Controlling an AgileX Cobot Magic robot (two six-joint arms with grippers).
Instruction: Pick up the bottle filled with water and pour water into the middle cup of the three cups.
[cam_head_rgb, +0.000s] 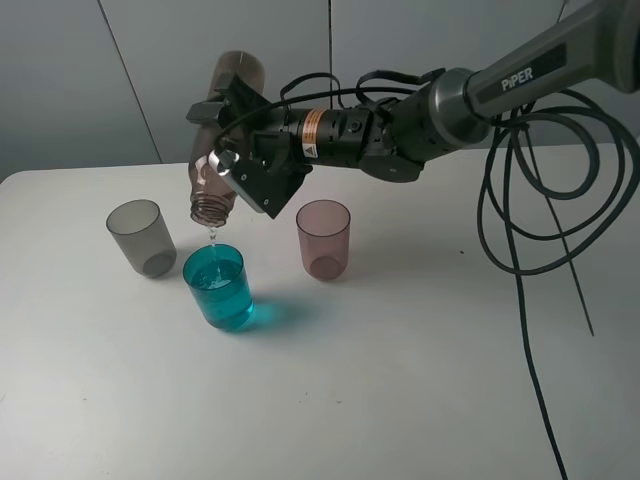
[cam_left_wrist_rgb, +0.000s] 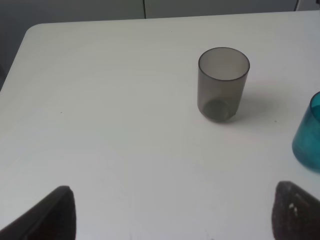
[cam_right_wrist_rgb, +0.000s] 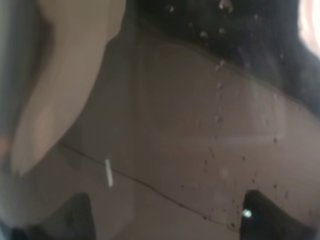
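My right gripper (cam_head_rgb: 232, 142) is shut on the smoky brown bottle (cam_head_rgb: 208, 185) and holds it tipped neck-down above the teal middle cup (cam_head_rgb: 218, 288). A thin trickle of water (cam_head_rgb: 212, 236) falls from the neck into this cup, which holds water. The smoky grey cup (cam_head_rgb: 141, 237) stands to its left and the pink-mauve cup (cam_head_rgb: 323, 239) to its right; both look empty. The bottle wall (cam_right_wrist_rgb: 190, 140) fills the right wrist view. My left gripper (cam_left_wrist_rgb: 172, 220) is open and empty over bare table, short of the grey cup (cam_left_wrist_rgb: 223, 83) and the teal cup (cam_left_wrist_rgb: 309, 136).
The white table (cam_head_rgb: 400, 380) ends at a grey wall behind. Black cables (cam_head_rgb: 540, 200) hang from the right arm over the table's right side. The left arm does not show in the exterior view.
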